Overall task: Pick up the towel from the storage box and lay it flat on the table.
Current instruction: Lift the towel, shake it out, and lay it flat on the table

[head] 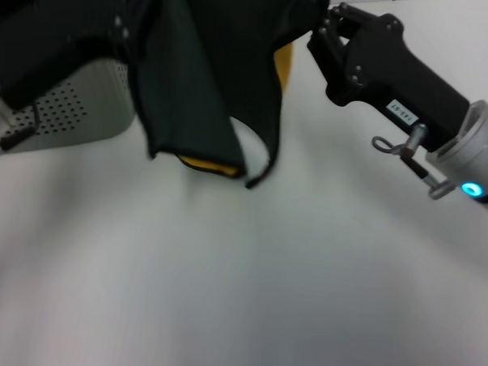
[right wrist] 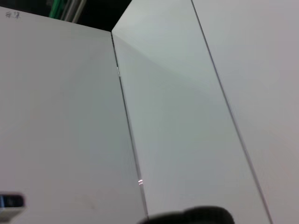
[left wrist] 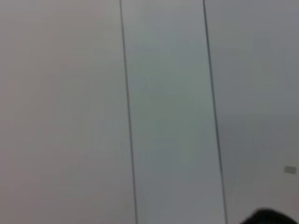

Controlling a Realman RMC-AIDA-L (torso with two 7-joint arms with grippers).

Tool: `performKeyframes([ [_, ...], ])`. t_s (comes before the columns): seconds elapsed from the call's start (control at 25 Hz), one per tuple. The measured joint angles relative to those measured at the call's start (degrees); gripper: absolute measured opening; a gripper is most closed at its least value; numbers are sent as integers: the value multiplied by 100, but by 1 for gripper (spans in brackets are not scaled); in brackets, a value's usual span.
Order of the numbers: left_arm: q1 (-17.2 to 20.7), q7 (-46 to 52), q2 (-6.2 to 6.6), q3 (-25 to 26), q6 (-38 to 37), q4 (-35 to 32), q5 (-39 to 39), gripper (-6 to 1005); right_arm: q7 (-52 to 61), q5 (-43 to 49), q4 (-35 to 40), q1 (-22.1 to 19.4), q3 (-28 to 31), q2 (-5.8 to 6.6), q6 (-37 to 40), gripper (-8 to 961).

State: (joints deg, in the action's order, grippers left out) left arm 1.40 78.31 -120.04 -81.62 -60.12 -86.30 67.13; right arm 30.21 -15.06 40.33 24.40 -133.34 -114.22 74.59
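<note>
Towel hung dark side toward us above the table, clear of the storage box, yellow showing at its lower hem. We held it up between our left gripper and right gripper; whether either was clamped on the cloth we could not tell. We judged spreading the corners apart before lowering best. Both wrist views showed mostly wall panels.

Towel dark green-grey with yellow showing at its edges; storage box light grey, dotted with holes; table white.
</note>
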Motion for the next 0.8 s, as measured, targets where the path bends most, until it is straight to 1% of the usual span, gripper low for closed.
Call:
performKeyframes([
  [0.12, -30, -3, 5, 199, -544, 316, 162, 54, 331, 778, 234, -20, 537, 160, -128, 5],
  [0.2, -46, -6, 7, 322, -845, 504, 322, 61, 666, 1515, 501, -7, 955, 269, -419, 6],
  [0.28, -57, -7, 8, 412, -1047, 640, 438, 67, 1115, 2429, 933, 26, 1397, 381, -881, 6],
  [0.32, -68, -7, 8, 460, -1153, 739, 492, 67, 1432, 3052, 1231, 35, 1650, 442, -1203, 7],
  [0.36, -77, -8, 8, 502, -1220, 812, 516, 66, 1705, 3570, 1523, 17, 1875, 467, -1428, 7],
  [0.44, -103, -8, 8, 581, -1343, 957, 540, 66, 2221, 4624, 2051, -71, 2332, 457, -1746, 8],
  [0.48, -126, -8, 8, 625, -1398, 1021, 556, 65, 2489, 5105, 2248, -113, 2533, 427, -1801, 9],
  [0.6, -236, 15, 10, 762, -1589, 1200, 618, 64, 3399, 6520, 2800, -185, 3202, 292, -1771, 10],
  [0.64, -265, 30, 12, 810, -1631, 1252, 640, 64, 3773, 7058, 2986, -205, 3482, 214, -1662, 10],
  [0.8, -338, 35, 17, 921, -1707, 1417, 769, 62, 4089, 7616, 3286, -319, 3955, 46, -1373, 12],
])
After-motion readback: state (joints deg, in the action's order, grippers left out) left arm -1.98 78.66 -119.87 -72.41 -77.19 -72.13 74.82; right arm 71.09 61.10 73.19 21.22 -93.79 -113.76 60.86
